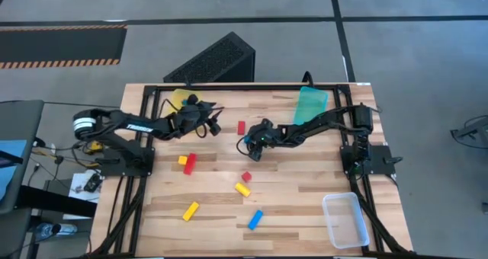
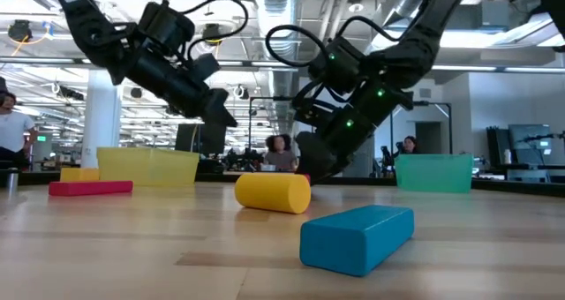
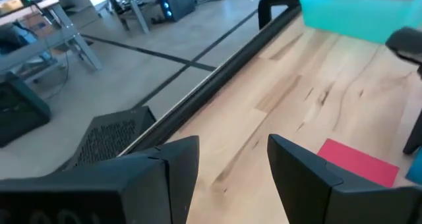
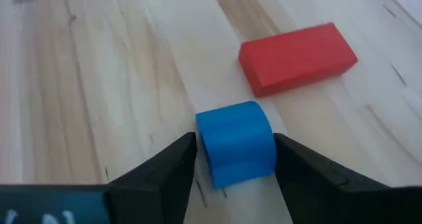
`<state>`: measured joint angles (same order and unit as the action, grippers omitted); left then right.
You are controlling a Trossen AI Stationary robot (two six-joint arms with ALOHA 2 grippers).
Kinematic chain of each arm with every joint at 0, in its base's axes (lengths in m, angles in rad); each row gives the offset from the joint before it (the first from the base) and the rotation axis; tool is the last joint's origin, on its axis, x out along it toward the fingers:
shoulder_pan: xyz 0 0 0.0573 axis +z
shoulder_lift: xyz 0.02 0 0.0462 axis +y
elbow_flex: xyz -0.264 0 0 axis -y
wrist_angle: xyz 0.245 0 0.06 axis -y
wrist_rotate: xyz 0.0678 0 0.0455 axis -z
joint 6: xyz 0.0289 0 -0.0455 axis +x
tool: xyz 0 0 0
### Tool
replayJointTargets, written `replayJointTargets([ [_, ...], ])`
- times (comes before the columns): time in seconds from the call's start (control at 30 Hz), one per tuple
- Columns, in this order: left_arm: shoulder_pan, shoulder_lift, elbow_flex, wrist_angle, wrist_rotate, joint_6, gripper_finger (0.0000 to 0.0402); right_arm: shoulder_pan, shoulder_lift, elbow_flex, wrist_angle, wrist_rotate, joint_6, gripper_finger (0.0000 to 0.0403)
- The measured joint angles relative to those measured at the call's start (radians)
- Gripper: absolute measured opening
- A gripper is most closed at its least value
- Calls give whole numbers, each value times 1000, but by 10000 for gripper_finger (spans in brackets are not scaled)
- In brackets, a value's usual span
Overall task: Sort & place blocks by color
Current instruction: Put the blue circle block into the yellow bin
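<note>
The right claw (image 4: 234, 168) sits low near the middle of the surface, its fingers spread to either side of a small blue block (image 4: 236, 143) with slim gaps showing — straddling it, not yet pinching. A red bar (image 4: 298, 58) lies just beside, toward the far edge. If the fingers close off-centre, the rounded blue block could twist or squirt out and knock that bar. Lifting before the pinch is firm would likely drop it.

The left claw (image 3: 231, 174) hangs spread and empty near the far-left corner, close to the yellow tray (image 1: 178, 100). Both arms crowd the far half of the surface, so a swing toward the teal tray (image 1: 309, 104) risks a brush between them.

From above, the right arm covers the blue block only partly. The other blocks — red, yellow and a blue one (image 1: 255, 219) — lie scattered toward the near edge, well apart from the clear tray (image 1: 345, 221) at the near-right corner. Whether any tray already holds blocks cannot be told.
</note>
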<state>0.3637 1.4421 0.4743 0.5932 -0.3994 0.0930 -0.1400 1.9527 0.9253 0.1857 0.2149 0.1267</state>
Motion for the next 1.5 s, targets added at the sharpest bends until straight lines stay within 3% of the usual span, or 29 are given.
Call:
replayJointTargets([
  [0.23, 0, 79, 59, 9, 152, -29, 171, 7, 6, -3, 33, -5, -76, 155],
  [0.37, -5, 132, 82, 8, 159, -60, 171, 12, 9, -2, 29, 2, -86, 128],
  [0.47, -5, 177, 102, 8, 177, -82, 171, 21, 10, -2, 27, 33, -105, 130],
  [0.7, -5, 280, 176, 2, 275, -138, 171, 74, 8, -5, 19, 258, -199, 142],
  [1.0, -7, 267, 198, -15, 402, -238, 171, 185, 6, -8, 22, 706, -394, 136],
  [1.23, -7, 267, 197, 1, 482, -264, 171, 215, -27, -8, 48, 764, -441, 136],
  [1.5, -7, 266, 207, 12, 561, -270, 171, 218, -150, -16, -6, 798, -467, 141],
])
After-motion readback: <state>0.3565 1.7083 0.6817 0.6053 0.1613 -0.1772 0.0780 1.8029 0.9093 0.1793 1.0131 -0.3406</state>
